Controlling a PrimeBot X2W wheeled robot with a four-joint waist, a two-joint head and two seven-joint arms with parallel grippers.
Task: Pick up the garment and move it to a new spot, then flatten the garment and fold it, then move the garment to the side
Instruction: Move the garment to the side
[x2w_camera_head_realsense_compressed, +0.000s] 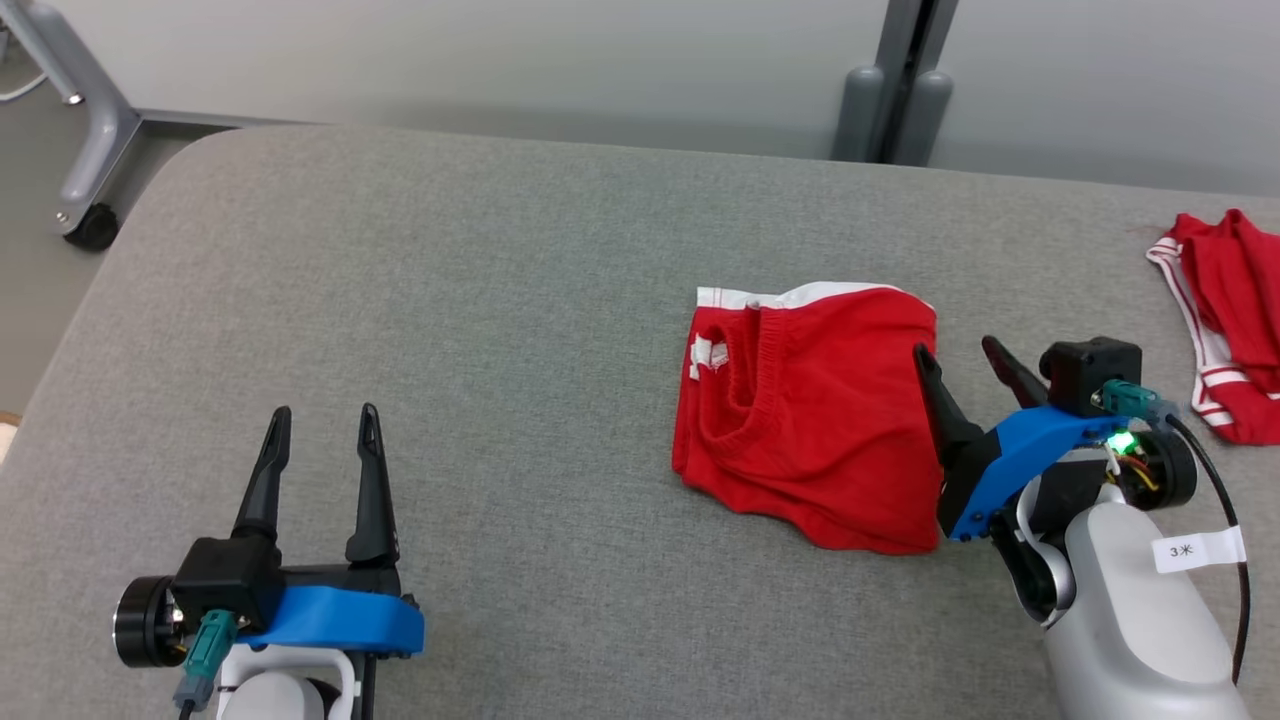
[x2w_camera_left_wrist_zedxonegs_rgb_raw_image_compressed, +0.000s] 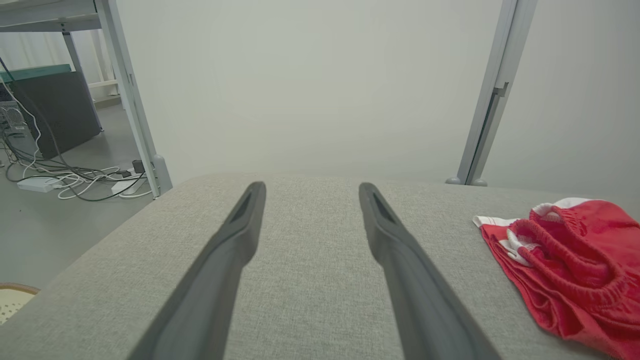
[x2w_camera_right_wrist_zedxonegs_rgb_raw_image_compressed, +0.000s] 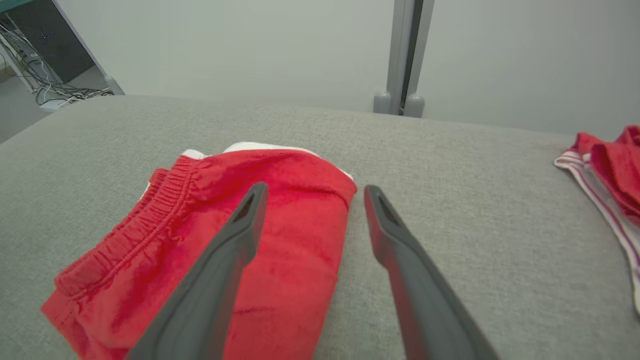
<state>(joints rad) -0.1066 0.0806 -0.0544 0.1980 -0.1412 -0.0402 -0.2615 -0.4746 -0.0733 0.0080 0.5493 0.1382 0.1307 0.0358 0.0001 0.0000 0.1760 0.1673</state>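
Note:
The garment (x2w_camera_head_realsense_compressed: 810, 420), red shorts with white trim and an elastic waistband, lies folded on the grey padded table (x2w_camera_head_realsense_compressed: 480, 300) right of centre. It lies at the right edge of the left wrist view (x2w_camera_left_wrist_zedxonegs_rgb_raw_image_compressed: 575, 270) and under the fingers in the right wrist view (x2w_camera_right_wrist_zedxonegs_rgb_raw_image_compressed: 240, 250). My right gripper (x2w_camera_head_realsense_compressed: 955, 355) stands open at the garment's right edge, one finger over the cloth and one over bare table, holding nothing. My left gripper (x2w_camera_head_realsense_compressed: 325, 418) is open at the lower left, far from the garment, with nothing between its fingers.
A second red garment with white stripes (x2w_camera_head_realsense_compressed: 1225, 320) lies bunched at the table's far right edge. Behind the table are a pale wall, a grey post (x2w_camera_head_realsense_compressed: 895, 90) and a wheeled frame leg (x2w_camera_head_realsense_compressed: 90, 140) at the far left. Cables lie on the floor (x2w_camera_left_wrist_zedxonegs_rgb_raw_image_compressed: 75, 180).

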